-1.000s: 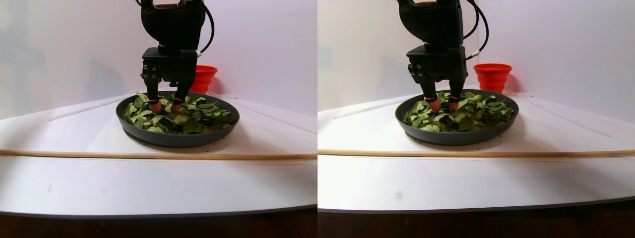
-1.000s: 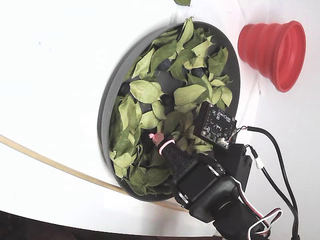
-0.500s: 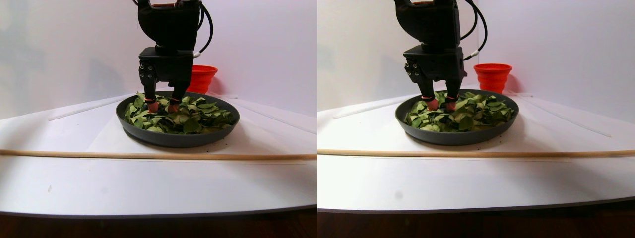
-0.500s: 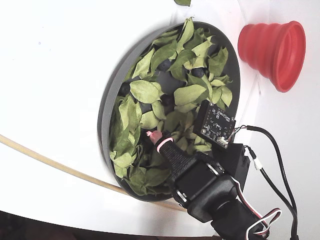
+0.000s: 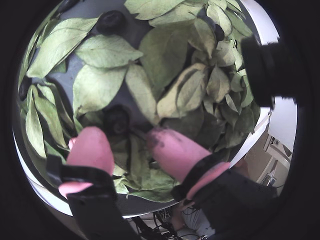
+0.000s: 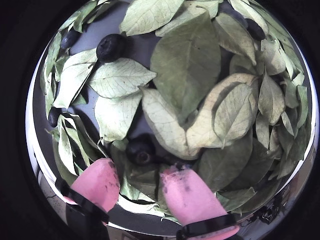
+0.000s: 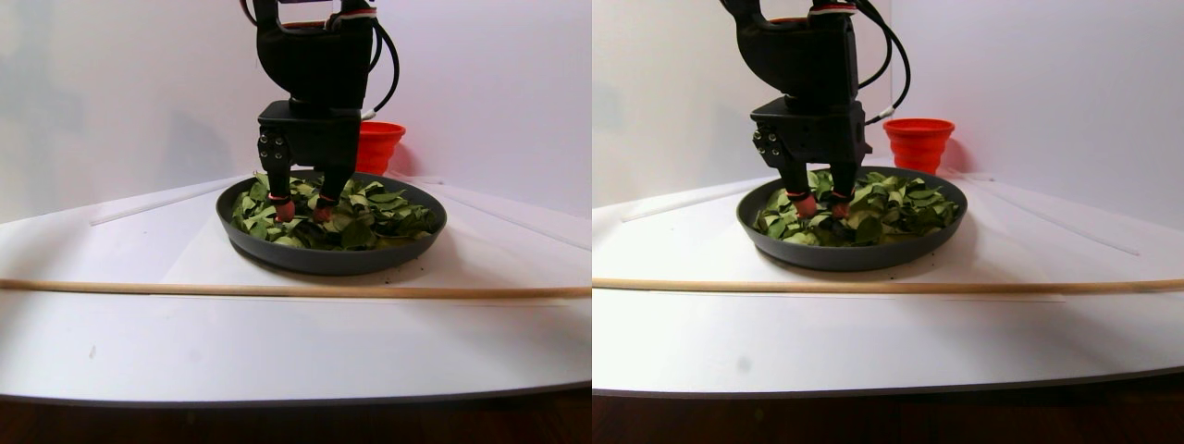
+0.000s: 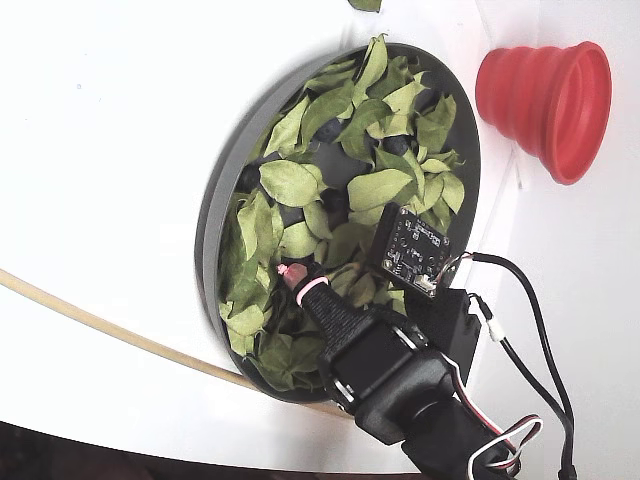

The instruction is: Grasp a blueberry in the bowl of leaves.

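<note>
Resting among leaves (image 6: pixel 187 60), dark round blueberry (image 6: pixel 140 150).

Dark blueberry (image 6: pixel 140 151) half-buried among green leaves (image 6: pixel 187 65) in grey bowl (image 8: pixel 212 230).

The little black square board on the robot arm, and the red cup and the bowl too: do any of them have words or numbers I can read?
None can be read.
Circuit board: only tiny pale specks, too small to read.
Red cup: plain ribs, no writing.
Bowl: plain dark grey rim, no label.
Gripper: plain pink fingertips, no markings.
</note>
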### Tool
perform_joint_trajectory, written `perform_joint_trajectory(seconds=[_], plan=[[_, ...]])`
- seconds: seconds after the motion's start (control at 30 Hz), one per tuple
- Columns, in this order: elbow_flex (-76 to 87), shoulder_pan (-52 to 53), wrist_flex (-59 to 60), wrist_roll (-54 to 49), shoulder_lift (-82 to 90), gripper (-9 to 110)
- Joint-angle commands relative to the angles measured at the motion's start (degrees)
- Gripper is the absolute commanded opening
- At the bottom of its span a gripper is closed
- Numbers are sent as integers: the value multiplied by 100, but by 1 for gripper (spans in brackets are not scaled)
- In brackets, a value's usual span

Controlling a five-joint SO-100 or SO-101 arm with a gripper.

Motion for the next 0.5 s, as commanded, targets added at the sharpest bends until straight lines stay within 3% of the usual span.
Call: perform_joint_trajectory(seconds=[0.0,0.47], plan=[[-211,-53,-149,44,9,16],[-422,-44,-352,202,-299,17]])
